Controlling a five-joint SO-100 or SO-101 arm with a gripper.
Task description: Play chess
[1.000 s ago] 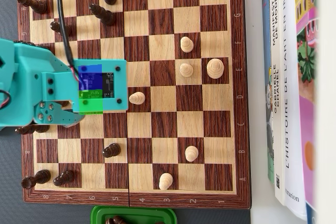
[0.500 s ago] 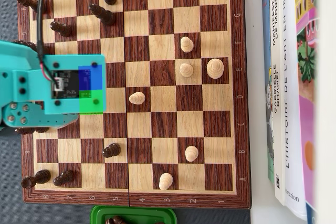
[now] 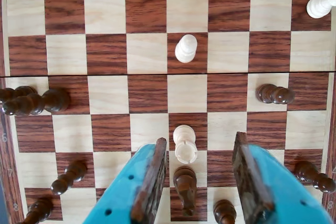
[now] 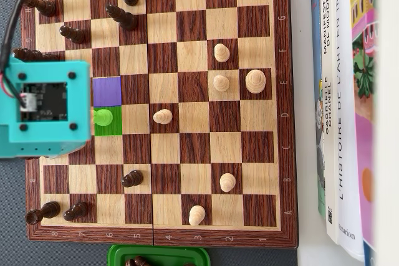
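Hovering at the left edge of the overhead view, the teal arm [image 4: 43,107] covers the chessboard's [image 4: 187,228] left columns. Just right of it, a rook [image 4: 103,117] stands on a green-tinted square, below a purple-tinted square [image 4: 107,91]. In the wrist view the gripper [image 3: 197,177] has its fingers spread, holding nothing, with the white rook [image 3: 185,144] and a dark piece [image 3: 185,186] standing between them at lower centre.
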